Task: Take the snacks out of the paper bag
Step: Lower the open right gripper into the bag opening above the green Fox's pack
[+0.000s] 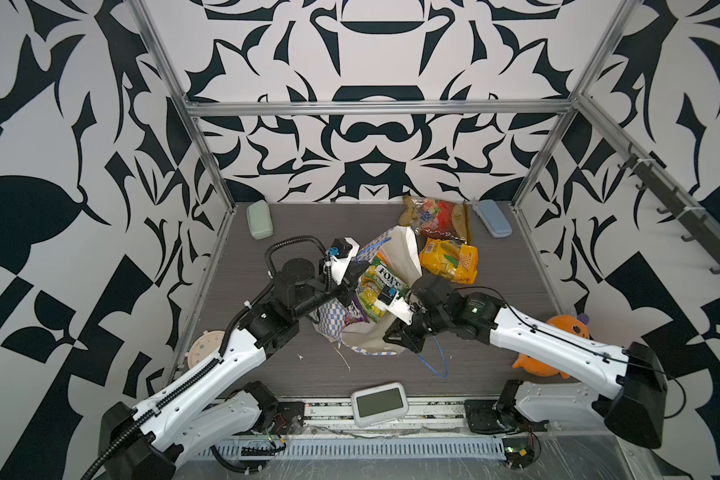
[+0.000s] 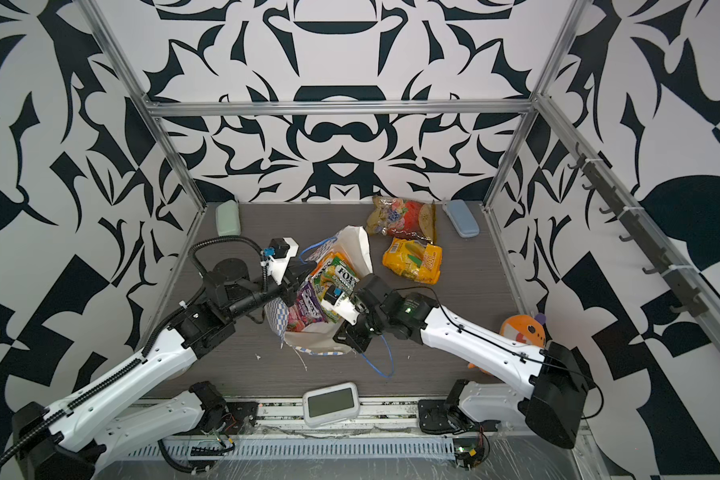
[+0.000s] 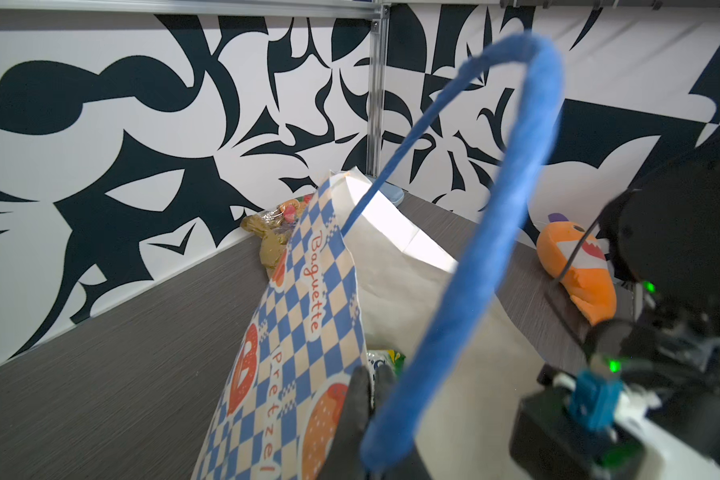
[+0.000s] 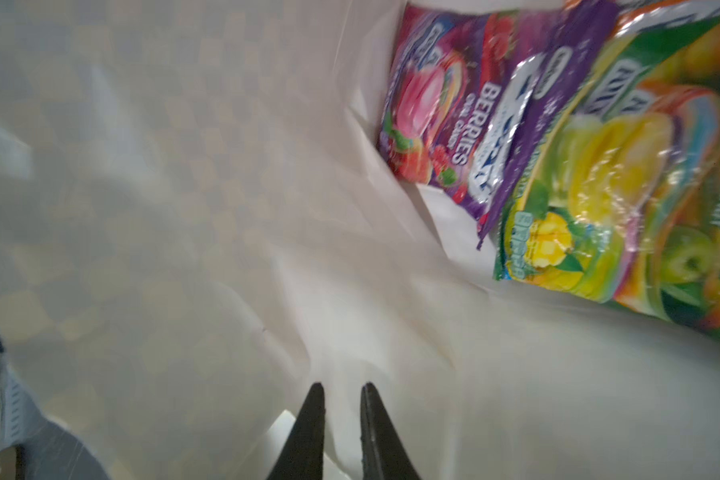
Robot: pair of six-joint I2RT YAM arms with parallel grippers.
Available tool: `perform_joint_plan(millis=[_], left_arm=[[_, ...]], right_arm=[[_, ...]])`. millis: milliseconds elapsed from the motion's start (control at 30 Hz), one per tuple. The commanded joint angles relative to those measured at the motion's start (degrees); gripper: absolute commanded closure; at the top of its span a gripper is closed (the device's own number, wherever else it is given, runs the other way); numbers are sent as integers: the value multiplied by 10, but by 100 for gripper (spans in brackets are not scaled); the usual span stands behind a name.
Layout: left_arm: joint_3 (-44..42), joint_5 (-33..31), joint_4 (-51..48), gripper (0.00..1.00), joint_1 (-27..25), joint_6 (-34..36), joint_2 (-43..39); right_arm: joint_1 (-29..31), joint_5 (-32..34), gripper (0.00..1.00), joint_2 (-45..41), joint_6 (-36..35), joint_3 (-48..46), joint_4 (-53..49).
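Note:
The paper bag (image 1: 404, 249) slumps at mid-table, its mouth wide and its white inside showing. My left gripper (image 3: 371, 374) is shut on the bag's checkered wall (image 3: 308, 291) at the rim, beside a blue cord handle (image 3: 495, 249). My right gripper (image 4: 341, 388) is inside the bag. A narrow gap shows between its jaws, with only white paper beyond. A green FOX'S packet (image 1: 381, 280) (image 4: 624, 199) and a purple one (image 2: 308, 305) (image 4: 454, 124) lie in the bag past its fingertips. A yellow-orange packet (image 1: 449, 259) and a red-gold fruit-print packet (image 1: 435, 218) lie on the table behind the bag.
A green case (image 1: 260, 219) and a blue case (image 1: 492, 218) sit in the back corners. An orange plush (image 1: 566, 328) lies behind my right arm. A white screen device (image 1: 378, 404) rests at the front edge. The bag's other blue handle (image 1: 437, 361) trails on the table.

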Motion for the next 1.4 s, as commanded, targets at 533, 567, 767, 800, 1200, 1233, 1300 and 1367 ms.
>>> perform_joint_plan(millis=[533, 567, 767, 800, 1200, 1233, 1300, 1367], left_arm=[[17, 105, 33, 100, -2, -29, 8], [16, 104, 39, 100, -2, -28, 7], [11, 93, 56, 100, -2, -28, 5], [10, 93, 58, 100, -2, -28, 4], [1, 59, 68, 100, -2, -30, 1], [0, 52, 68, 100, -2, -29, 0], [-2, 43, 67, 100, -2, -23, 2], [-2, 29, 65, 100, -2, -21, 4]], right_arm=[[-5, 421, 61, -39, -24, 49, 151], [-11, 418, 61, -22, -28, 53, 157], [-84, 359, 49, 55, 18, 27, 244], [-89, 337, 47, 63, 20, 19, 263], [-116, 307, 36, 100, 43, 8, 277], [-116, 313, 36, 92, 41, 13, 259], [-116, 318, 36, 74, 37, 13, 242], [-117, 313, 36, 55, 35, 9, 238]])
